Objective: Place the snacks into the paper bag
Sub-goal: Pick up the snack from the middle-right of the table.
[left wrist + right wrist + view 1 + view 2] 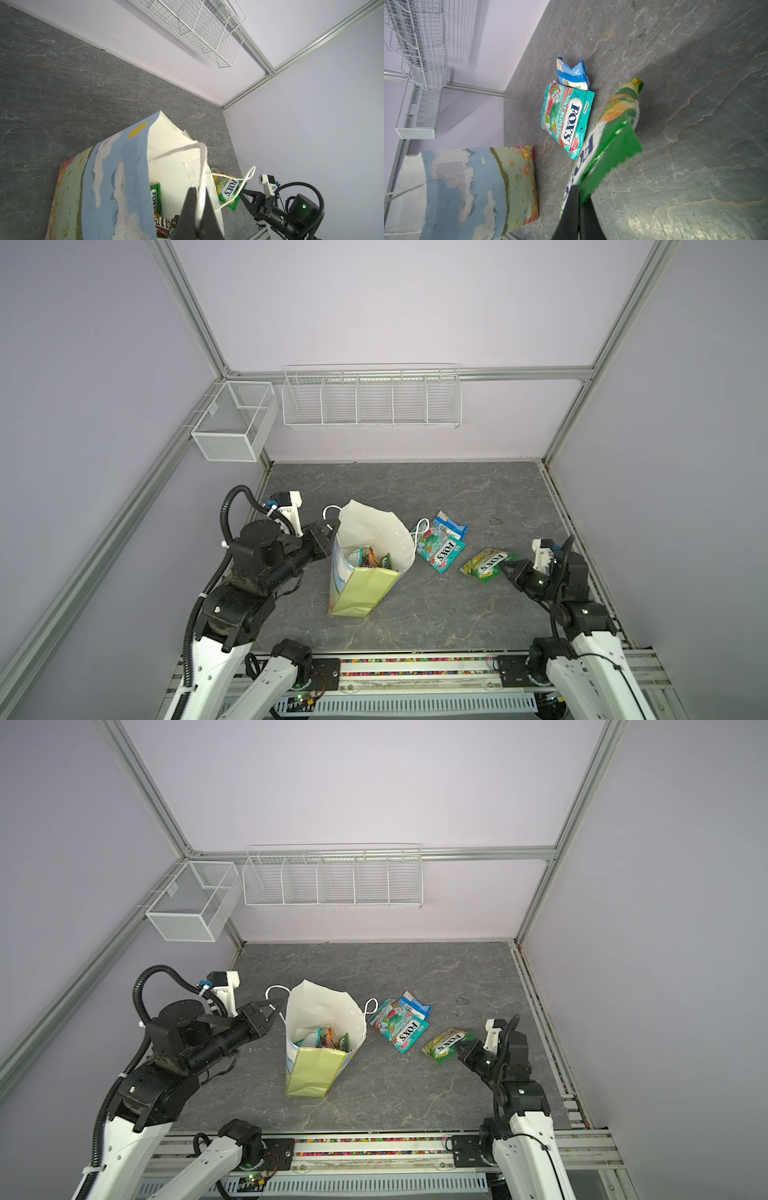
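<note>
The paper bag [361, 589] [313, 1071] stands open left of the table's middle, with several snacks [368, 558] [155, 197] inside. My left gripper [332, 526] [199, 191] is shut on the bag's white cord handle [201, 166] at the rim's left side. To the right, my right gripper [505, 568] [579, 191] is shut on the green edge of a yellow-green FOX'S packet [486, 564] [618, 124], which is held slanting low over the table. A teal FOX'S packet [440, 551] [566, 118] lies between it and the bag. A blue packet [451, 524] [573, 74] lies just behind the teal one.
A mesh basket [232, 423] hangs on the left wall. A long wire basket [370, 398] hangs on the back wall, above the table. The bag's other cord handle [422, 526] hangs out towards the teal packet. The right wall stands close behind my right arm.
</note>
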